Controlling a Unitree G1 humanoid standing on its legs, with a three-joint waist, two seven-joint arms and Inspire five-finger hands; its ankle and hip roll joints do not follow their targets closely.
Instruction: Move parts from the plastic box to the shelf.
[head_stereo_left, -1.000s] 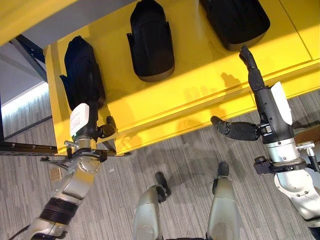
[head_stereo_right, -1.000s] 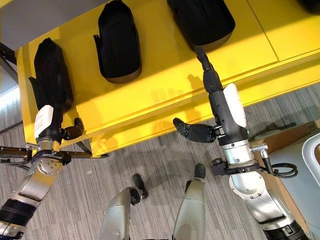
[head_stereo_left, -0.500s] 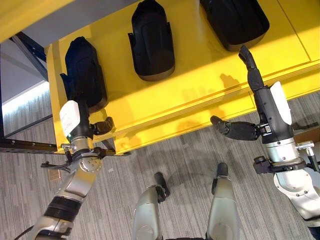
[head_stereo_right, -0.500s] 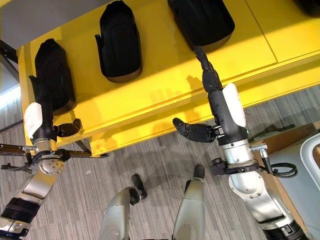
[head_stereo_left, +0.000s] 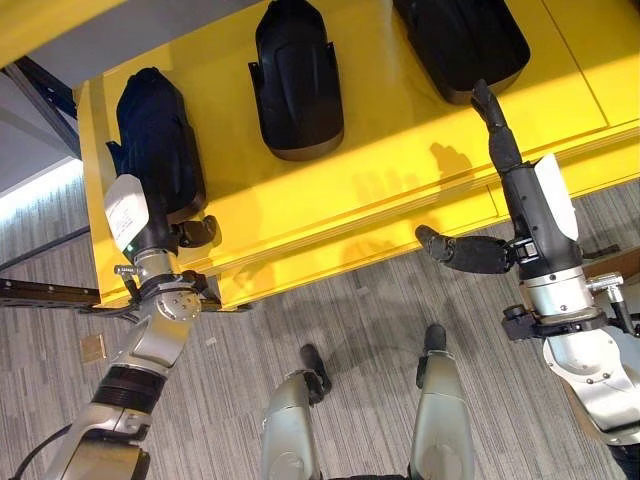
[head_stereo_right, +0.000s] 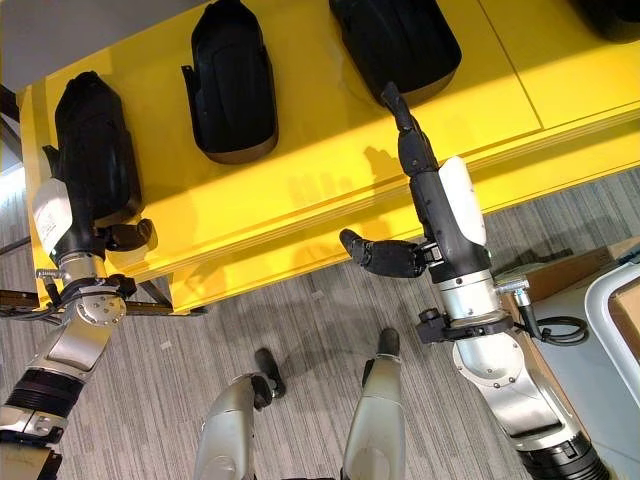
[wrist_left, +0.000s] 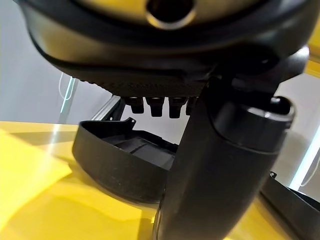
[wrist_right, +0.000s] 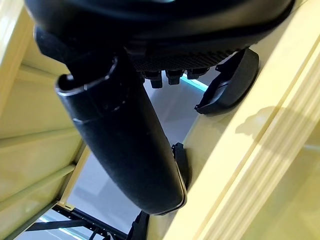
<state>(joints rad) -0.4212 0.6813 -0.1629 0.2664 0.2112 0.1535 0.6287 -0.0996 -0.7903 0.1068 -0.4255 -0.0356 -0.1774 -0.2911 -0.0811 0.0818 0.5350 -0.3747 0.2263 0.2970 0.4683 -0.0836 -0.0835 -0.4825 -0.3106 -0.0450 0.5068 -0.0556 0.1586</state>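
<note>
Four dark parts (head_stereo_left: 293, 80) lie on the yellow shelf (head_stereo_left: 400, 190) – placing looks done. Left hand (head_stereo_left: 150, 215) and right hand (head_stereo_left: 500, 150) have straight fingers, holding nothing; next, go back to the box

Cut off by the upper edge: the far end of the right black part (head_stereo_left: 462, 45) on the yellow shelf (head_stereo_left: 400, 160), also the top of the middle part (head_stereo_left: 295, 80). Hidden behind the left hand (head_stereo_left: 140, 225): the near end of the left part (head_stereo_left: 155, 140), so contact between fingers and part cannot be told. In the left wrist view, covered by the thumb (wrist_left: 225, 170): much of the nearest part (wrist_left: 120, 160). Cropped at the right edge: a pale box (head_stereo_right: 620, 320), contents not readable.
</note>
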